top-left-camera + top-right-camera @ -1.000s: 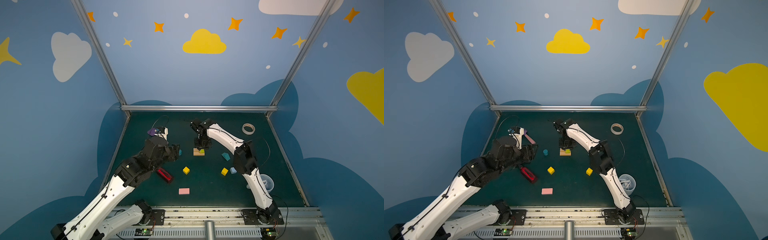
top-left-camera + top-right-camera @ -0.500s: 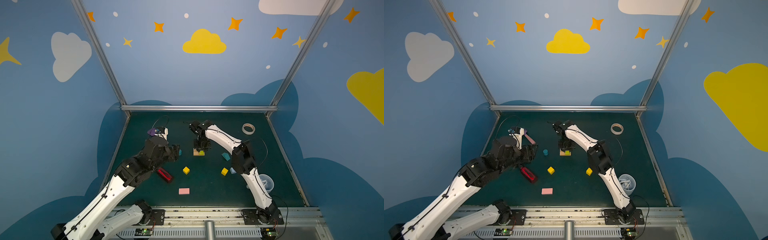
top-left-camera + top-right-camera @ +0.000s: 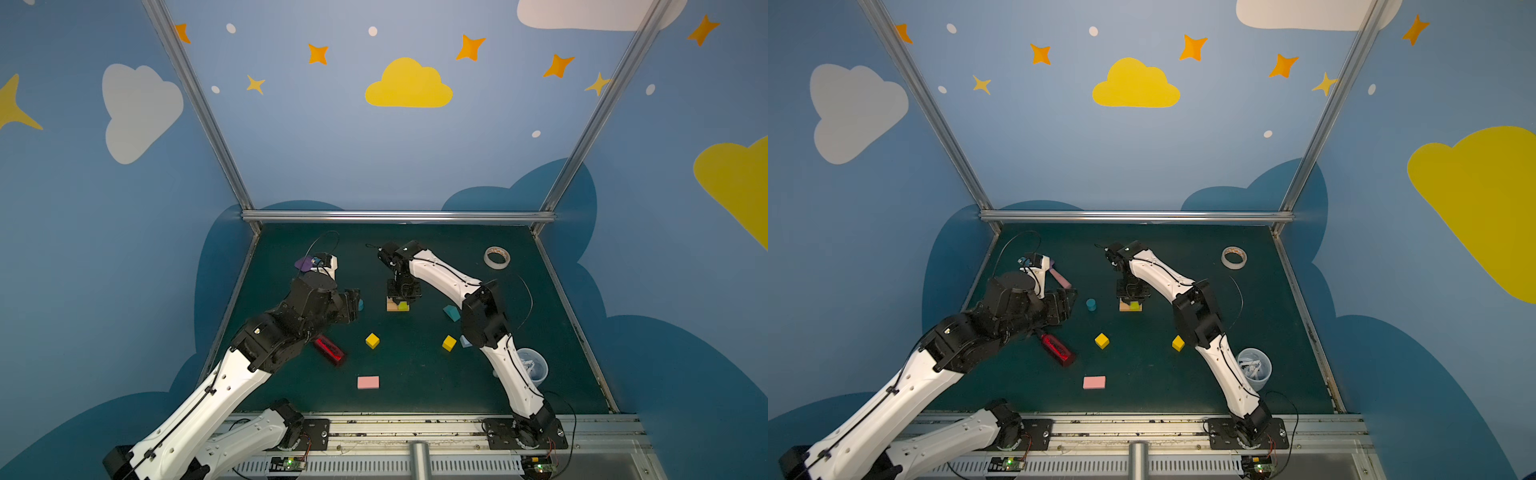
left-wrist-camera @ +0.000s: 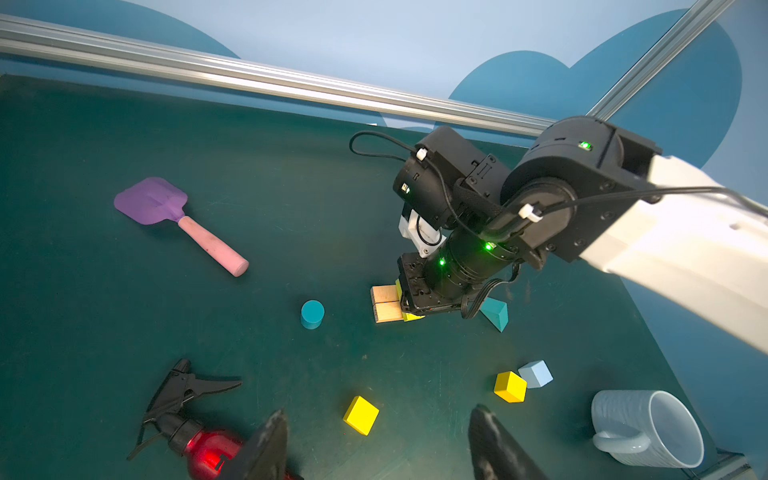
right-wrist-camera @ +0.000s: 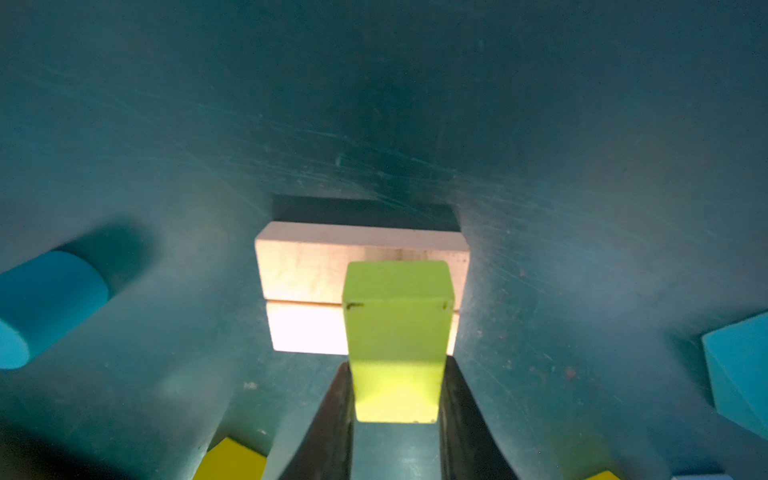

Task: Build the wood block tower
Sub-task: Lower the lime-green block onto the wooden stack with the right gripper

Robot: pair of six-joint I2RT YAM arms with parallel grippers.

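Observation:
Two tan bars [image 3: 392, 306] lie side by side mid-table. My right gripper [image 3: 402, 293] is shut on the lime slab [image 5: 397, 332] and holds it over one end of the bars [image 5: 307, 286]; whether it touches them I cannot tell. My left gripper [image 4: 378, 419] is open and empty, hovering left of the bars, near the teal cylinder [image 3: 1091, 304]. On the mat lie two yellow cubes [image 3: 372, 340] [image 3: 449, 343], a pink slab [image 3: 368, 382], a teal house-shape [image 3: 451, 312] and a pale-blue cube [image 4: 535, 374].
A red spray bottle [image 3: 329, 350] lies under my left arm. A purple spatula with a pink handle [image 4: 151, 201] is at the back left. A tape roll [image 3: 496, 257] sits back right, a pale mug [image 3: 532, 366] front right by my right arm.
My right gripper has come down a little with the lime slab over the tan bars. The left arm has hardly moved.

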